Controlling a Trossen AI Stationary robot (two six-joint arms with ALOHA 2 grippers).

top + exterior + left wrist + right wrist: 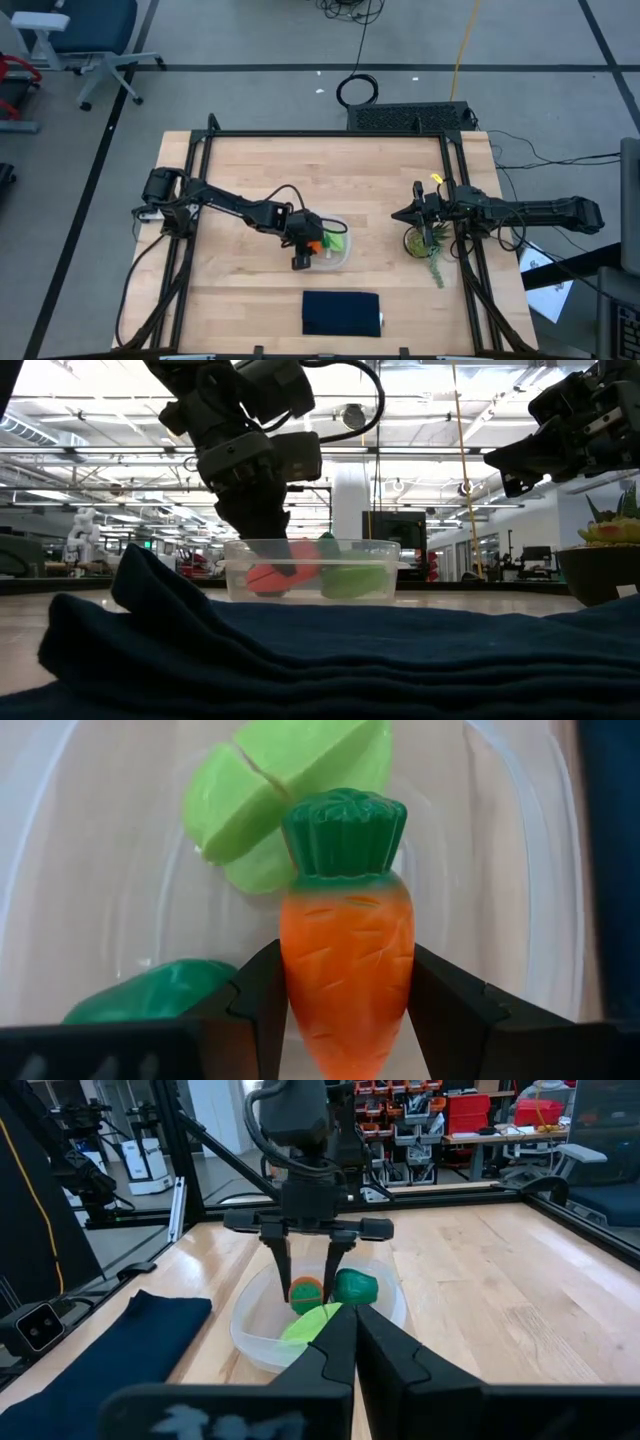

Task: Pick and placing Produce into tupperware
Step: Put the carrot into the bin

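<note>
Holding the orange carrot between both fingers, our left tool hangs inside the clear tupperware, and in the left wrist view we see the carrot's green top pointing away toward the light yellow-green leafy piece, with the dark green round piece just beside the nearer finger. Both of those pieces already lie in the container, so we judge the carrot to be the last of the produce and the step in hand to be its release. To do it well, we want the carrot low over the bare patch of floor between the other two pieces before the fingers part, so that it settles rather than bounces off them or the wall; then we lift straight up so the fingers do not catch the rim. Farther across the counter, the folded dark navy cloth lies near the front edge. Farthest off, our right tool waits fully closed and empty near the potted plant, well apart from the container.
</note>
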